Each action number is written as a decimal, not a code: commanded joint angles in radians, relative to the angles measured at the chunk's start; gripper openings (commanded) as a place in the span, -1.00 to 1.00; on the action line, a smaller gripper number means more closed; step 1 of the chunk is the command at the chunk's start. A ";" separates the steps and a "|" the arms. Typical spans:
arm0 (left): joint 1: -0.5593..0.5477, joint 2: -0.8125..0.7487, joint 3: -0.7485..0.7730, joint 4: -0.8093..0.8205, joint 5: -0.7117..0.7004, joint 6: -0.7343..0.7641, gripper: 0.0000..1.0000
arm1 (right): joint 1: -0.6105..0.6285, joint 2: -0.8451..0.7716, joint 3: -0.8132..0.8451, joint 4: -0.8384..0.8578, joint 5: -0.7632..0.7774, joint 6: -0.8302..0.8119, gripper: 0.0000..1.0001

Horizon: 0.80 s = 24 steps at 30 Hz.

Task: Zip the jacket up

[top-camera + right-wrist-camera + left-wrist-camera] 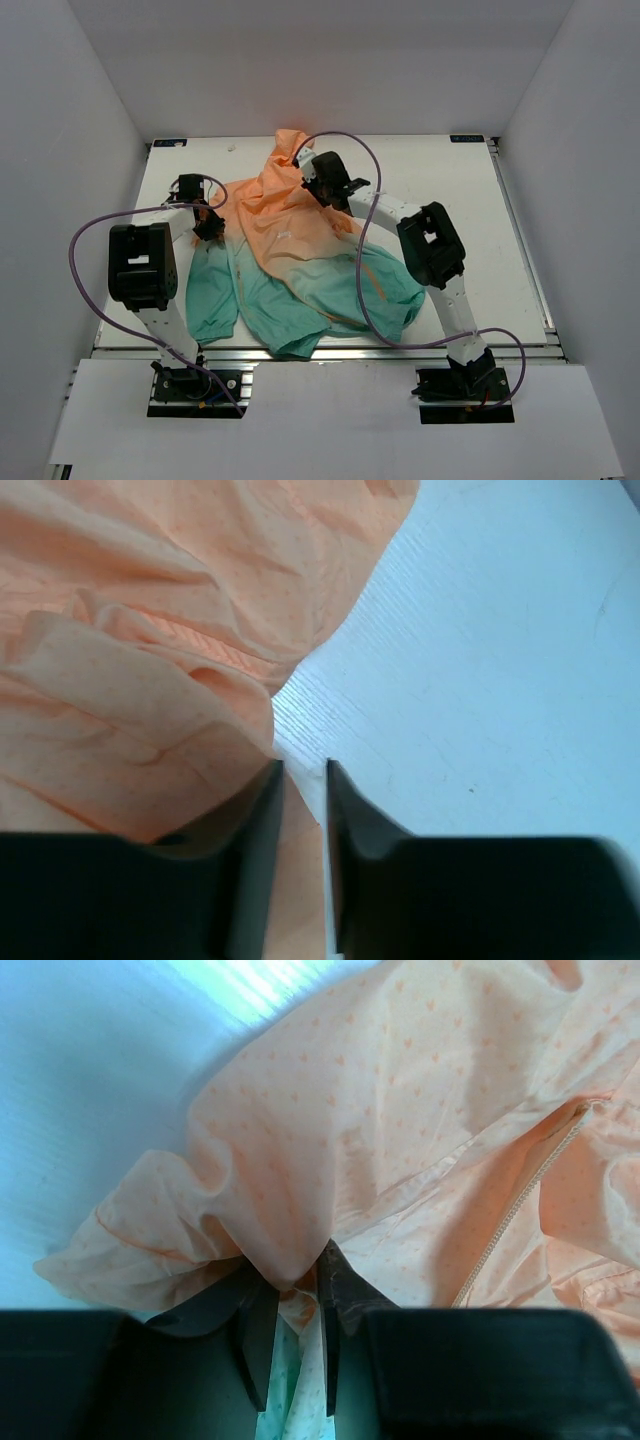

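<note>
The jacket (295, 250) lies crumpled mid-table, peach-orange at the far end and teal-green toward me. My left gripper (209, 228) is at its left edge. In the left wrist view it (296, 1265) is shut on a bunched fold of orange and teal cloth, and the zipper (522, 1208) runs diagonally at the right. My right gripper (309, 181) is at the orange far end. In the right wrist view its fingers (302, 768) stand nearly together, with the jacket's orange edge (150, 710) passing between them just above the table.
The white table (450, 200) is bare to the right of the jacket. Grey walls enclose it on three sides. Purple cables loop from both arms over the jacket and the table's left side.
</note>
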<state>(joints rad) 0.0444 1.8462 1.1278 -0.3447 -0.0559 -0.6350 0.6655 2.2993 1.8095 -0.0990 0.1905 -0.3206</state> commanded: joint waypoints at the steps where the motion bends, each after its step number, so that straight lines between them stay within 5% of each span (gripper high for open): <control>1: 0.009 0.053 -0.005 -0.013 0.002 0.038 -0.36 | 0.014 -0.089 0.007 0.012 -0.176 -0.015 -0.27; 4: 0.009 0.053 -0.010 -0.002 0.024 0.046 -0.37 | 0.020 -0.081 0.011 0.019 -0.272 -0.029 0.06; 8: 0.009 0.057 -0.002 -0.017 0.021 0.050 -0.44 | 0.032 -0.003 0.098 -0.045 -0.266 -0.051 0.23; 16: 0.009 0.050 -0.008 -0.011 0.025 0.074 -0.45 | 0.062 0.106 0.223 -0.041 -0.155 -0.074 0.34; 22: 0.009 0.048 0.000 -0.011 0.014 0.083 -0.47 | 0.063 0.203 0.353 -0.096 -0.056 -0.101 0.30; 24: 0.009 0.047 0.003 -0.010 0.013 0.083 -0.49 | 0.065 0.198 0.335 -0.081 -0.020 -0.086 -0.18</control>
<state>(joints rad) 0.0498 1.8572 1.1355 -0.3283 -0.0250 -0.5732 0.7307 2.5038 2.1056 -0.1780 0.0959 -0.4042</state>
